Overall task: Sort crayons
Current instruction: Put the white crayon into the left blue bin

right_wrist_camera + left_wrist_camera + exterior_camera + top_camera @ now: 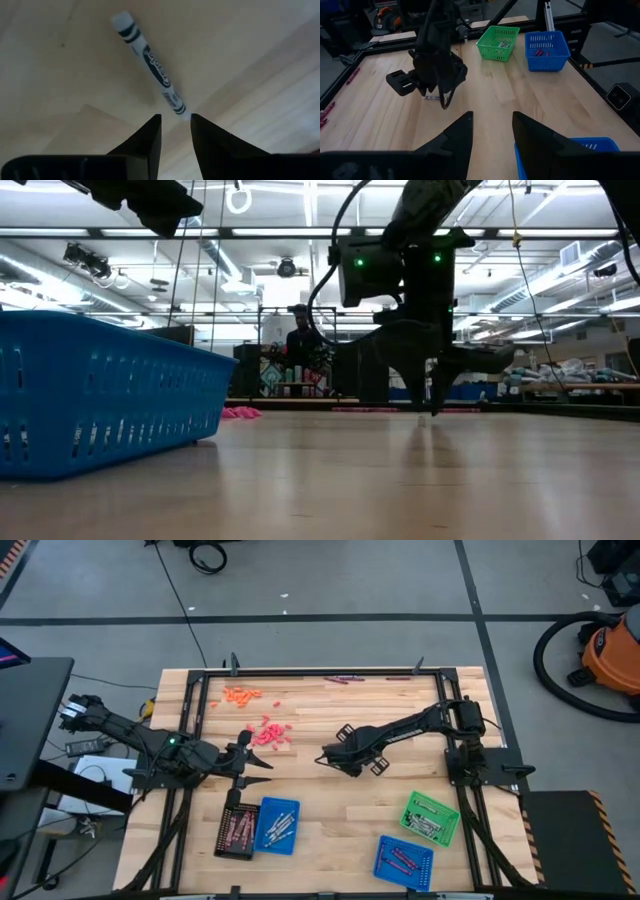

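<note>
The right gripper [175,122] is down over the middle of the table [330,830], pointed straight at a single silver-grey crayon [150,64] lying flat on the wood; its jaws stand a little apart, one tip either side of the crayon's near end, and whether they already pinch it I cannot tell; the crayon looks to be resting on the board. This one should handle as a light, stiff little stick; its paper wrapper ought to give the pads some bite, but it is round and will likely roll if nudged from one side, and wax can snap if squeezed hard. An end grip lets it swing; my call is to take it across the wrapped middle, with a gentle close.

The left gripper [492,132] waits near the left side of the table, jaws spread and empty, beside the black tray [237,830] and a blue tray [277,826]. Loose pink and orange small pieces lie toward the far side; the green tray [431,817] and a second blue tray [404,862] sit near the right.
</note>
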